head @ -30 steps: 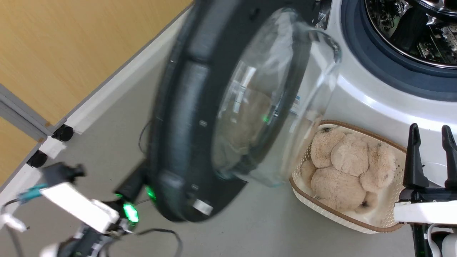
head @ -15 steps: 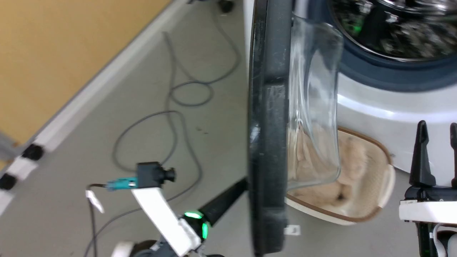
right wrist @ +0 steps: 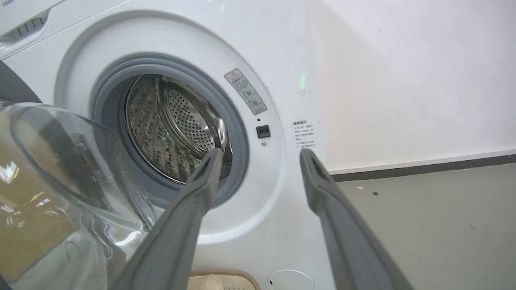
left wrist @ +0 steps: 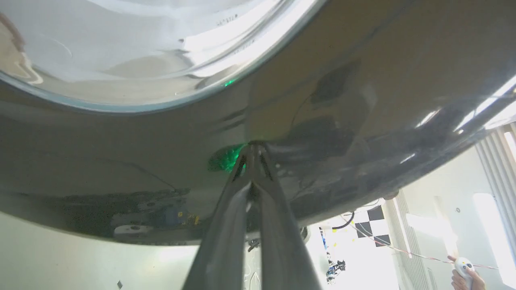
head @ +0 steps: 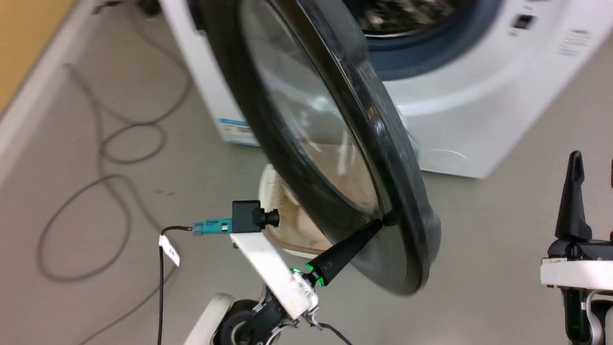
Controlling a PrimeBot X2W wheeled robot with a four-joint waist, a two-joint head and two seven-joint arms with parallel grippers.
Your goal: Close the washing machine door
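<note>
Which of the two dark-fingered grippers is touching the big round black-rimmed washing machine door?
The left gripper: its shut fingertips press on the glossy black rim of the washing machine door. The right gripper is open and apart from it.

Half-swung, the large round black-rimmed glass washing machine door point(head: 330, 143) bars the left approach to the steel drum mouth point(right wrist: 173, 125) of the white washing machine point(head: 459, 110); the left tool point(left wrist: 252, 151), tips together, touches its rim. Grey floor point(head: 488, 230) to its right lies open, the right tool point(right wrist: 261, 153) spread there. Loose grey cables point(head: 101, 143) trail along the floor's left edge.
</note>
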